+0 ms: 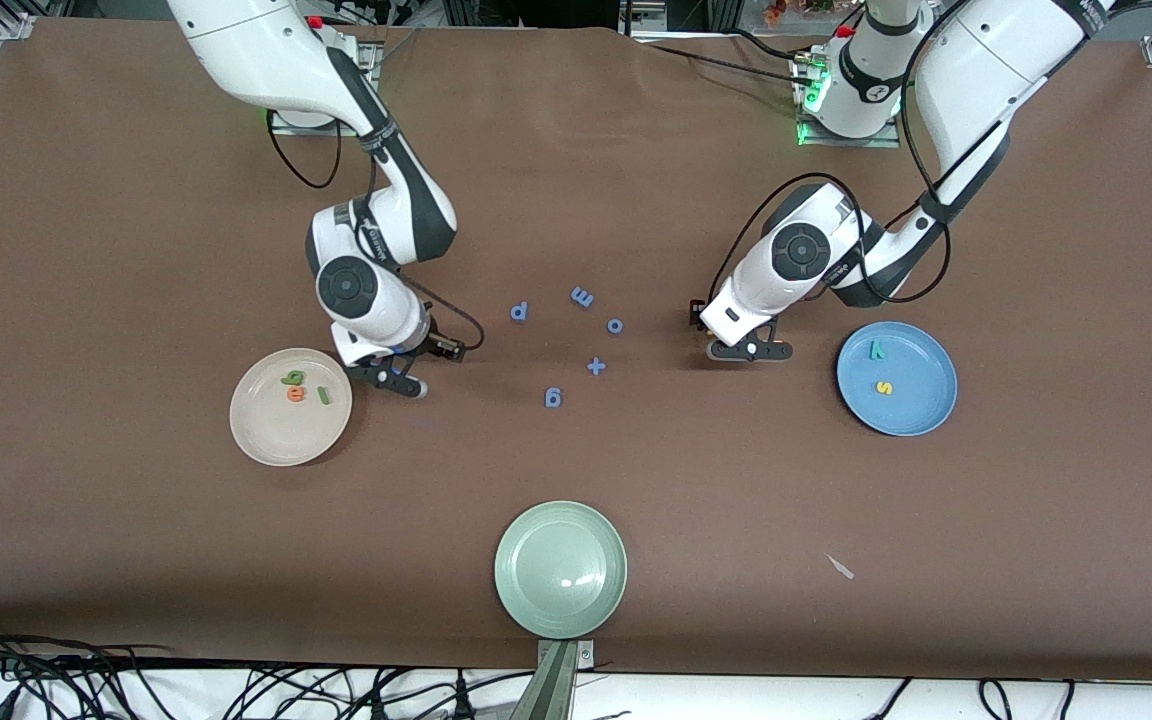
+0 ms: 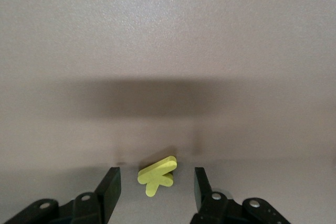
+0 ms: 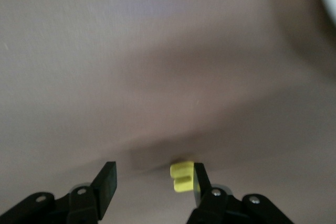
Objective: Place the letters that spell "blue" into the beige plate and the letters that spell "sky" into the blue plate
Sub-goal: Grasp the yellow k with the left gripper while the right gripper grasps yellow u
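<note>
Nearest the front camera sat the pale green plate [image 1: 560, 568], bare and outside the task, so neither arm had reason to go to it. Farther off, toward the right arm's end, the beige plate [image 1: 261, 425] already held the dark green "b" [image 1: 292, 378], the orange "e" [image 1: 295, 394] and the green "l" [image 1: 324, 394]. The right gripper [image 1: 398, 381] hung low just beside that plate's rim, jaws standing apart, with the yellow "u" [image 3: 182, 176] touching one finger [image 3: 201, 182]; whether it was gripped cannot be told. Toward the left arm's end, the blue plate [image 1: 921, 410] carried the teal "y" [image 1: 876, 350] and the yellow "s" [image 1: 883, 388]. The left gripper [image 1: 748, 350] sat low over the table beside it, fingers spread either side of the yellow "k" [image 2: 157, 176] without touching, probably lined up to close on it. Blue letters and a plus sign [image 1: 596, 366] lay untouched between the arms, being no part of either word.
</note>
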`<state>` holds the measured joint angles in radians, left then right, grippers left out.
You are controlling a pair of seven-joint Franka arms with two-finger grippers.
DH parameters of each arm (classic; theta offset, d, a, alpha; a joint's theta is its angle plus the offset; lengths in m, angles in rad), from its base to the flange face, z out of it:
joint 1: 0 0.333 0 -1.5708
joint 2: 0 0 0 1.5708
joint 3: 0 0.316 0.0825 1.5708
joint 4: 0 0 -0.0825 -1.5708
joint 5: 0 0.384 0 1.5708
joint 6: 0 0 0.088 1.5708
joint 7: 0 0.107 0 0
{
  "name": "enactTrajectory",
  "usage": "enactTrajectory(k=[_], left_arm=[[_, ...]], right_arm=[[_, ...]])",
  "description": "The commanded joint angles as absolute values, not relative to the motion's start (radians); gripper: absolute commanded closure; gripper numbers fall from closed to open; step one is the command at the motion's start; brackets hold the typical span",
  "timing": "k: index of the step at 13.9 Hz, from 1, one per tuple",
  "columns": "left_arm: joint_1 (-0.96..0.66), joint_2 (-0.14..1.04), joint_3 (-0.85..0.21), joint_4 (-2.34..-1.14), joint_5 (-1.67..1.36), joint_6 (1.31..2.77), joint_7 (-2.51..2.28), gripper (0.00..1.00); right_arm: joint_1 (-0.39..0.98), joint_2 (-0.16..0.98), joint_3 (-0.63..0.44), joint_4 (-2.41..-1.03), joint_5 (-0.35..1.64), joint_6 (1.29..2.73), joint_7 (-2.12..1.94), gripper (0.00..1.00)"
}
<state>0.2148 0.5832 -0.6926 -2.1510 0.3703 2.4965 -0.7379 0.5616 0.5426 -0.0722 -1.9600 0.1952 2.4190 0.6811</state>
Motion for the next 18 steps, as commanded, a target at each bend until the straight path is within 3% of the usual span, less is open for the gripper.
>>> enactTrajectory(k=[1, 6, 11, 14, 16, 18], left_arm=[[0.204, 0.600, -0.686, -2.140, 0.403, 2.505, -0.744, 0.35], [0.206, 0.606, -0.681, -2.140, 0.403, 2.507, -0.808, 0.38], [0.207, 0.606, -0.672, -2.137, 0.403, 2.507, -0.828, 0.56], [0.206, 0.607, -0.670, -2.135, 0.403, 2.507, -0.859, 0.72], [0.210, 0.606, -0.670, -2.135, 0.403, 2.505, -0.868, 0.75], [0.218, 0.603, -0.672, -2.135, 0.402, 2.500, -0.871, 0.76]], right_arm=[[0.572, 0.466, -0.078, -2.057, 0.201, 2.453, 0.693, 0.33], [0.572, 0.448, -0.078, -2.092, 0.187, 2.468, 0.693, 0.33], [0.574, 0.482, -0.080, -2.097, 0.181, 2.533, 0.689, 0.33], [0.574, 0.492, -0.081, -2.097, 0.169, 2.543, 0.687, 0.33], [0.574, 0.495, -0.083, -2.097, 0.166, 2.543, 0.684, 0.34], [0.572, 0.497, -0.084, -2.097, 0.128, 2.548, 0.683, 0.42]])
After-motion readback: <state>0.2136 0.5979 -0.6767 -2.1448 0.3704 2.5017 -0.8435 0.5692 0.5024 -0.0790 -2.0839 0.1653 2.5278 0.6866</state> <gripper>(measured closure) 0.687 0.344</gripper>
